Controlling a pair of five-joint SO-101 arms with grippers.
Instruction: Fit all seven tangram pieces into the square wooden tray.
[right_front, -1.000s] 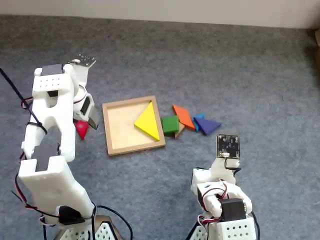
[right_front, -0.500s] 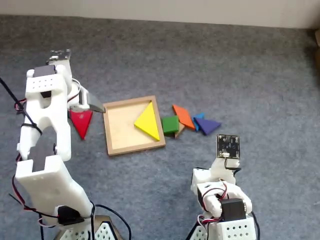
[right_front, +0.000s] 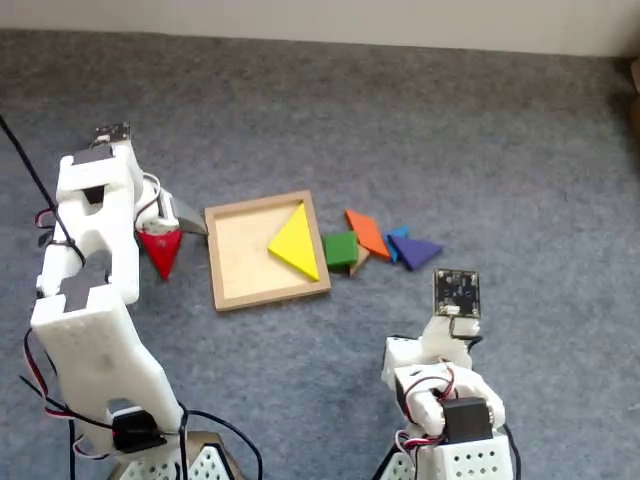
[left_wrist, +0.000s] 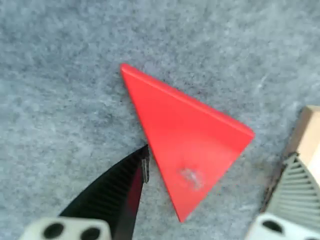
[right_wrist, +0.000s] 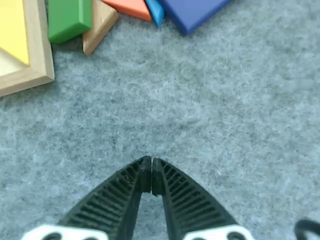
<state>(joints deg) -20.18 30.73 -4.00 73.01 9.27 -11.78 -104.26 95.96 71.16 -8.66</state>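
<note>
Red triangle (left_wrist: 187, 150) flat on the carpet (right_front: 450, 130), just beside the wooden tray (right_front: 215, 262).
I see my left gripper (left_wrist: 216, 164) spread wide around it, clamping nothing; yellow triangle (right_front: 294, 243) lies in the tray; right gripper (right_wrist: 151, 175) pinched closed, empty, over carpet.

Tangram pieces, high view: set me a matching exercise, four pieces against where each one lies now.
1. yellow triangle
2. red triangle
3. green square
4. purple triangle

A. on the carpet, left of the tray
B. inside the tray
C. farthest right of the pieces
D. just outside the tray's right edge

Pairs: 1-B; 2-A; 3-D; 4-C
</note>
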